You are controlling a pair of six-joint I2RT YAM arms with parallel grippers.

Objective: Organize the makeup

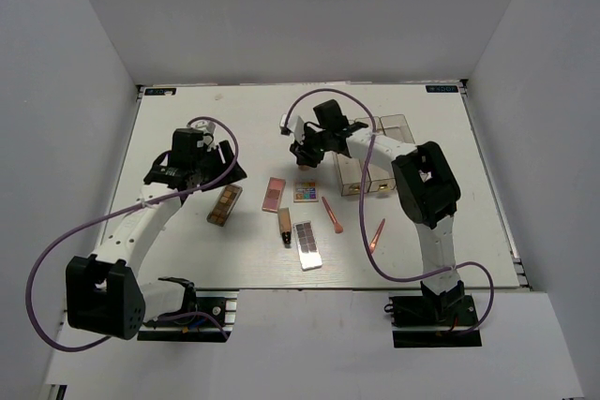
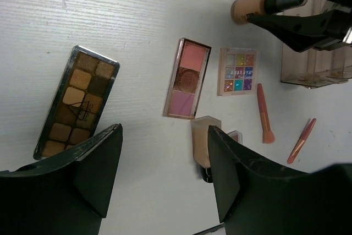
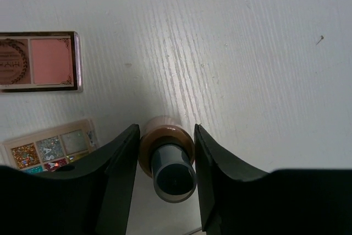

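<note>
My right gripper is shut on the tan bottle and holds it above the table, left of the clear box; the dark cap faces the wrist camera. The bottle also shows in the left wrist view. My left gripper is open and empty above bare table. The brown palette lies just in front of it. The pink palette, multicoloured palette and tan tube lie to its right. The dark grey palette and two pink brushes lie nearer the front.
The clear three-compartment box stands at the back right of the table, with something small and yellowish in its near compartment. Purple cables loop from both arms. The pink palette and multicoloured palette lie below and left of the held bottle.
</note>
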